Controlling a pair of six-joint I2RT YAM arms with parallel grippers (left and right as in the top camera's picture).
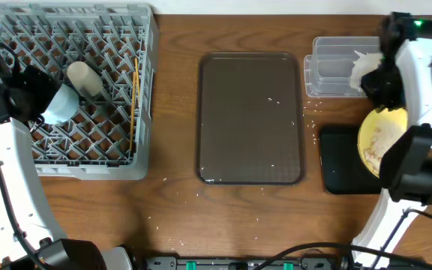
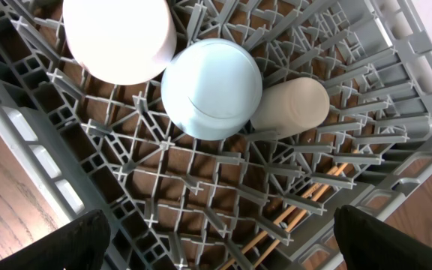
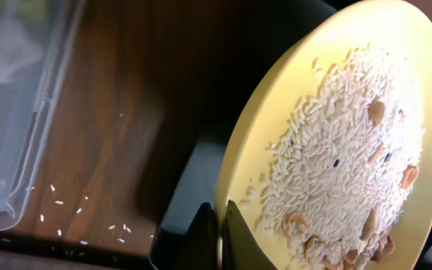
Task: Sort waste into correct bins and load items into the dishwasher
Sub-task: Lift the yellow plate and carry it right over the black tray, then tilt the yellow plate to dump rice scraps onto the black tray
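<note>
While the right gripper (image 3: 222,225) pinches the rim of the pale yellow plate (image 3: 276,150), holding it tilted with rice scraps (image 3: 343,165) on it above the black tray (image 1: 336,169) right of the brown serving tray (image 1: 250,118), the left gripper (image 2: 216,247) hangs wide open and empty over the grey dish rack (image 1: 88,169) left of that tray, where the light blue bowl (image 2: 211,88) and chopsticks (image 1: 134,97) lie.

left arm (image 1: 6,187): rises from near edge, wrist turned inward | left tool (image 2: 220,221): facing down, jaws wide apart, empty | right arm (image 1: 426,75): arched over | right tool (image 3: 221,229): pinched tight on pale yellow plate (image 3: 276,97) rim
</note>
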